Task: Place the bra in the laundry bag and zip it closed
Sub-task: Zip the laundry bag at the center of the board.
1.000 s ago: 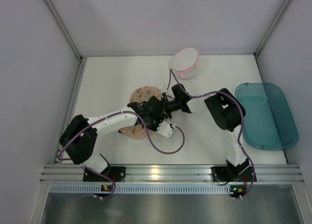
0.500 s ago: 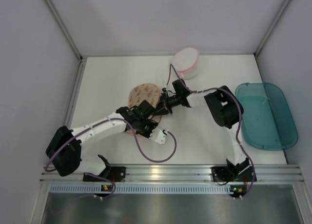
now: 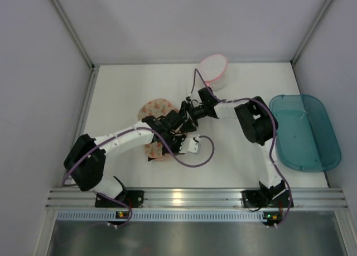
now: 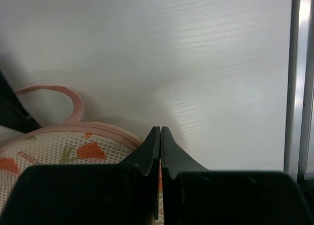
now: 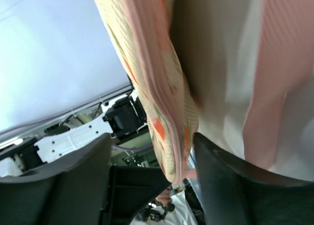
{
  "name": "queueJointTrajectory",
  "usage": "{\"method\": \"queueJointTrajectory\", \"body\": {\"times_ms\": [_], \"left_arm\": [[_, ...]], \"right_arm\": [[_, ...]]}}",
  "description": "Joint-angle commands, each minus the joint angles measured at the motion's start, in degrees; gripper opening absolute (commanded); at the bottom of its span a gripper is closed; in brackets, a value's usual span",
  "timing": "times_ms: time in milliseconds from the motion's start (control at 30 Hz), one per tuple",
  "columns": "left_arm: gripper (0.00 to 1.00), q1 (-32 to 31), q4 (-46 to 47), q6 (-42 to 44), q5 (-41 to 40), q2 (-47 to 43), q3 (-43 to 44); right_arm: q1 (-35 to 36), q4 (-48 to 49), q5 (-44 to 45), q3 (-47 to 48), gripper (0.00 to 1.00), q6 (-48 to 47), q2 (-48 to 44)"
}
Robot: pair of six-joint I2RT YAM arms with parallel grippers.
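The laundry bag (image 3: 154,109), cream mesh with orange print and pink trim, lies at the table's middle under both arms. My left gripper (image 3: 165,128) sits over it. In the left wrist view that gripper (image 4: 160,130) is shut, tips together just past the bag's pink zip edge (image 4: 93,128), and a pink loop (image 4: 73,100) sticks up beside it. My right gripper (image 3: 183,115) reaches in from the right. It stands open (image 5: 162,156) with the bag's trimmed edge (image 5: 171,132) hanging between its fingers. The bra is hidden.
A small white pouch with a pink rim (image 3: 213,71) stands at the back. A teal tub (image 3: 304,132) lies at the right. Grey walls close in three sides, and a metal rail (image 3: 195,199) runs along the near edge. A purple cable (image 3: 195,162) loops over the table.
My right gripper has opened from shut and shifted slightly away from the near edge. The bag has slid a little left. My left arm swung out and back; its gripper stays shut.
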Motion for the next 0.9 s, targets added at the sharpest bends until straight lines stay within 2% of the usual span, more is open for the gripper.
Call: {"method": "queueJointTrajectory", "body": {"times_ms": [0,100,200,267,367,567,667,767,867], "left_arm": [[0.0,2.0,1.7,-7.5,2.7,2.2,4.8],[0.0,2.6,3.4,-7.9,1.1,3.2,5.7],[0.0,3.4,4.9,-8.2,-0.2,4.3,6.8],[0.0,3.8,5.4,-8.2,0.1,5.0,8.0],[0.0,4.2,6.3,-8.3,-0.1,5.8,9.7],[0.0,4.8,6.5,-7.9,-0.3,7.5,13.4],[0.0,4.8,6.5,-7.8,0.4,7.3,13.5],[0.0,4.7,6.4,-7.4,1.9,5.6,12.0],[0.0,4.7,6.4,-6.9,3.0,3.1,9.2]], "right_arm": [[-1.0,-7.1,1.5,1.7,0.74,-7.0,-6.1],[-1.6,-12.7,4.3,-0.2,0.86,-12.0,-10.3],[-2.3,-16.1,7.6,-1.9,0.88,-15.8,-13.8],[-2.6,-16.4,8.4,-4.1,0.87,-15.5,-15.0],[-2.3,-10.9,6.4,-7.6,0.81,-11.0,-15.5],[0.5,-8.2,5.2,-8.8,0.74,-9.1,-13.5],[2.1,-7.2,4.8,-7.7,0.67,-8.3,-12.0],[2.6,-7.2,4.5,-5.9,0.51,-8.0,-10.2],[2.5,-7.4,4.0,-4.3,0.27,-7.9,-8.9]]}}
